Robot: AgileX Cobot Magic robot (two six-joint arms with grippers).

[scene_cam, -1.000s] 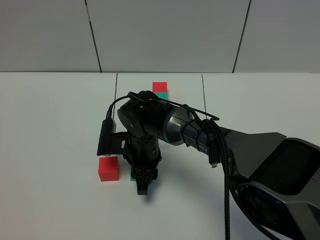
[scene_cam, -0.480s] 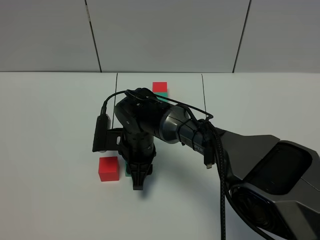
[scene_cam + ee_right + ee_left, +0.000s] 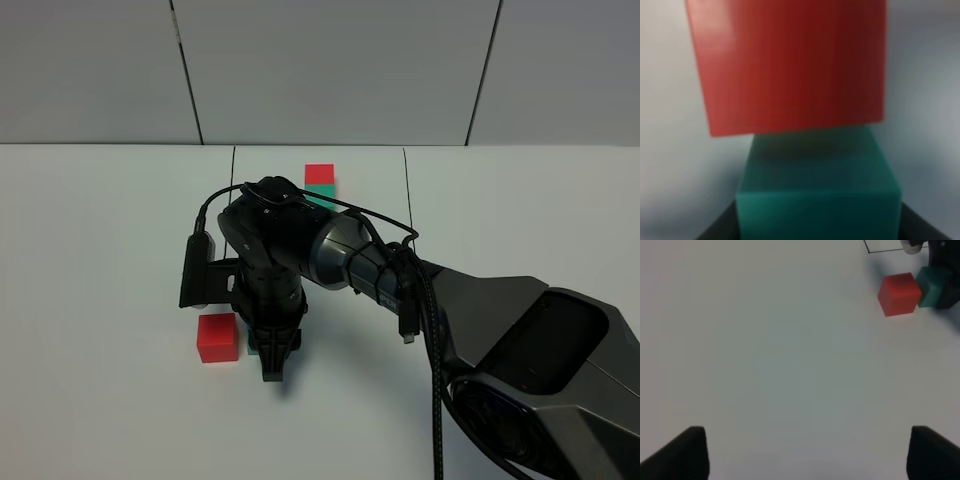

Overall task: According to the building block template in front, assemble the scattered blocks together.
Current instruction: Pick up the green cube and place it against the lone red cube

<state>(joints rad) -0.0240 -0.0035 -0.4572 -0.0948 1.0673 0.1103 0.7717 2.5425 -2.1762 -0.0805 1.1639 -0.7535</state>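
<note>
Red block [image 3: 217, 337] and teal block [image 3: 930, 286] sit side by side, slightly apart, near-left on the bench [image 3: 100, 300], template [image 3: 320, 180] far centre. Your right pincer [image 3: 272, 372] is clenched against the teal one; left pincer [image 3: 800, 455] released, empty. Joining looks nearly done; closing the gap remains.

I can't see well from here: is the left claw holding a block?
No: the left gripper stands open, nothing between its fingers; the red cube lies well away.
</note>
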